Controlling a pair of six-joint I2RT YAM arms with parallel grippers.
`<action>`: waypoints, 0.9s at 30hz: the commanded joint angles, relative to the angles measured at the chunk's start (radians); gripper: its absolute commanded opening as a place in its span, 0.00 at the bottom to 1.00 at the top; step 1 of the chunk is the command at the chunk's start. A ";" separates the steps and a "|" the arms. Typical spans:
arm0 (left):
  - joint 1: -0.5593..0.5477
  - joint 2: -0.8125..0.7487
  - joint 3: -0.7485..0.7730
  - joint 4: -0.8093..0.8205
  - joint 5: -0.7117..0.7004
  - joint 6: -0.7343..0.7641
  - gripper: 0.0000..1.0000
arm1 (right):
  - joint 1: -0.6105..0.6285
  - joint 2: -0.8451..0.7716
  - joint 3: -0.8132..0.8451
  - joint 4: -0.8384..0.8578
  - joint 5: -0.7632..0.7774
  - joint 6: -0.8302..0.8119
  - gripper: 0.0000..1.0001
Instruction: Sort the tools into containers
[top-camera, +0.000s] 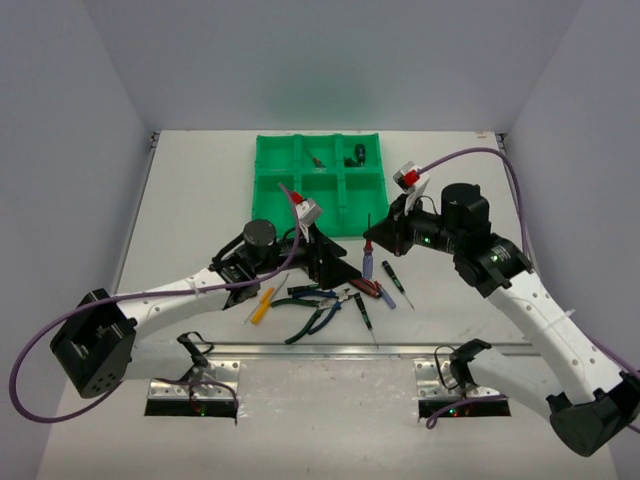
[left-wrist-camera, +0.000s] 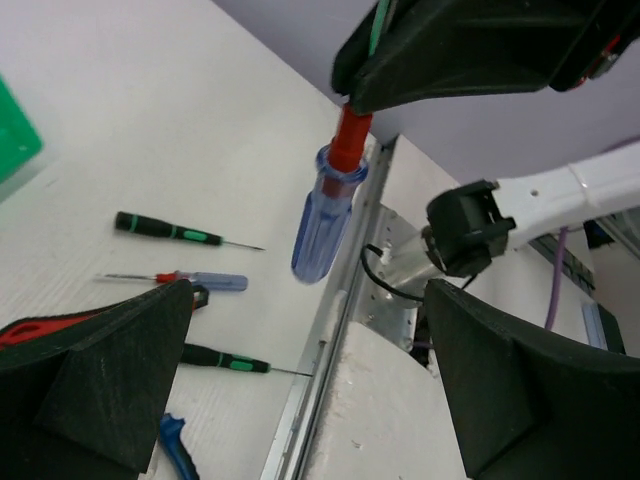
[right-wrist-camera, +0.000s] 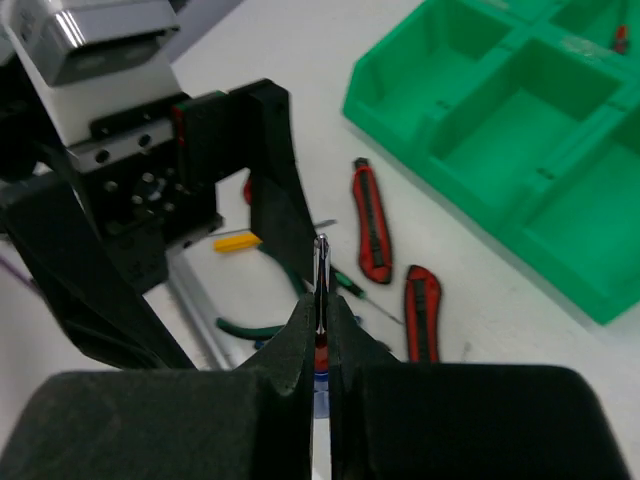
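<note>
Small hand tools (top-camera: 312, 303) lie in a loose cluster on the white worktop (top-camera: 190, 200), on the near side of the bright green six-compartment plastic tray (top-camera: 274, 203). Among them are a yellow-handled screwdriver (top-camera: 260, 306), blue- and green-handled pliers (top-camera: 318, 318), two red-and-black utility knives (right-wrist-camera: 372, 222) lying roughly parallel and near each other, three green-and-black precision screwdrivers (left-wrist-camera: 170, 231) and a tiny blue-and-red precision screwdriver (left-wrist-camera: 205, 281). One larger screwdriver with a clear blue handle and red collar (left-wrist-camera: 323, 215) hangs handle-down over this cluster. Its thin metal shaft is pinched between the closed fingers of the right end effector (right-wrist-camera: 320, 300); whether its butt touches the worktop cannot be told. The left end effector (top-camera: 334, 266) stands spread wide with nothing between its fingers, just beside the hanging screwdriver and above the scattered tools. Two small dark items (top-camera: 358, 153) sit in the tray's far row, one in the middle compartment and one in the right; what they are is too small to tell.
</note>
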 joint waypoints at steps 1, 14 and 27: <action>-0.042 0.015 0.057 0.203 0.092 0.060 0.98 | -0.002 0.051 0.060 0.112 -0.296 0.200 0.00; -0.063 0.119 0.161 0.128 0.109 0.096 0.02 | -0.002 0.054 0.047 0.177 -0.340 0.256 0.00; 0.128 0.313 0.572 -0.447 -0.640 -0.108 0.00 | -0.011 -0.205 -0.045 0.018 0.655 0.160 0.99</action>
